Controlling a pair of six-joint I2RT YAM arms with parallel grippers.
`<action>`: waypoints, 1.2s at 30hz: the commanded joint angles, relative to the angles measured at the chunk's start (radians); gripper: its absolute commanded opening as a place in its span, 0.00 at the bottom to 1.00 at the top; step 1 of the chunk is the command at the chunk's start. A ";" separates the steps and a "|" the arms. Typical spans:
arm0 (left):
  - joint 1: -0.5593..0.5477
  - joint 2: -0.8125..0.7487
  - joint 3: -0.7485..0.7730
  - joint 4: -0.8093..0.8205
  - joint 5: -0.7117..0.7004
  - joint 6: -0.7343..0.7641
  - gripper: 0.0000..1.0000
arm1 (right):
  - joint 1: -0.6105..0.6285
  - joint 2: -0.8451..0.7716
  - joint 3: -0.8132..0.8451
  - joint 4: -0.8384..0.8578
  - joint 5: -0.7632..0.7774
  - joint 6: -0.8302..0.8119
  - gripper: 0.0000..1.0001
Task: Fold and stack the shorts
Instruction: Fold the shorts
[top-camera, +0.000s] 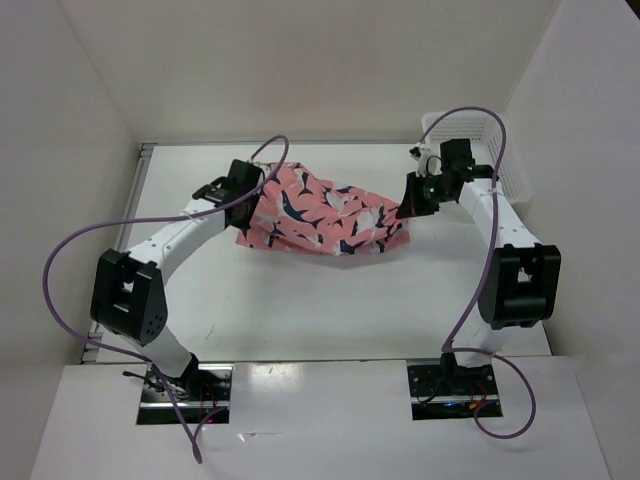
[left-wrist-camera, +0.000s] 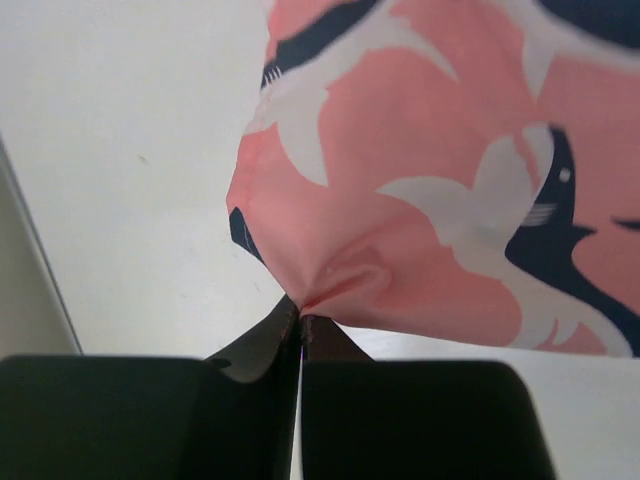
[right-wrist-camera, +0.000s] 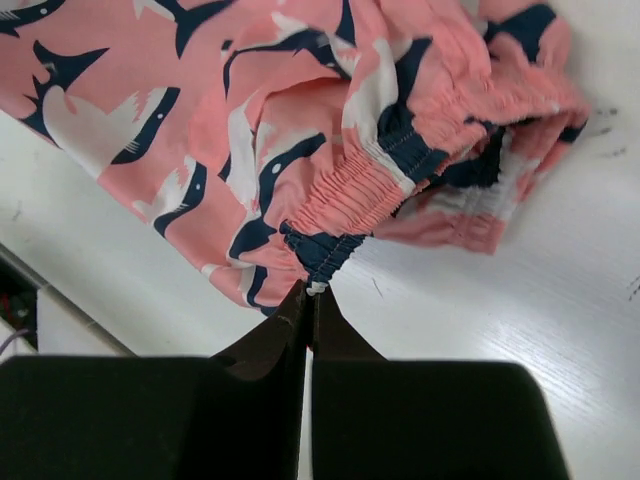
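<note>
The salmon-pink shorts (top-camera: 320, 212) with navy and white whale shapes stretch across the middle of the table between both arms. My left gripper (top-camera: 262, 188) is shut on their left end; in the left wrist view the pink cloth (left-wrist-camera: 430, 180) puckers into the closed tips of that gripper (left-wrist-camera: 300, 310). My right gripper (top-camera: 405, 212) is shut on the right end. In the right wrist view the gathered elastic waistband (right-wrist-camera: 340, 195) runs down into the closed tips of that gripper (right-wrist-camera: 312, 290). The cloth sags between the two grips.
A white plastic mesh basket (top-camera: 480, 140) stands at the back right, just behind the right arm. White walls close in the table on the left, back and right. Purple cables loop from both arms.
</note>
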 joint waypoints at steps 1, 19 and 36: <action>0.015 -0.039 0.099 -0.031 -0.056 0.002 0.00 | 0.002 -0.018 0.068 -0.073 -0.094 -0.012 0.00; 0.157 0.929 1.866 -0.188 -0.013 0.002 0.00 | -0.007 0.552 0.909 0.173 0.098 0.307 0.00; 0.236 1.027 1.840 -0.749 0.374 0.002 0.02 | -0.017 0.444 0.498 0.139 0.250 0.180 0.00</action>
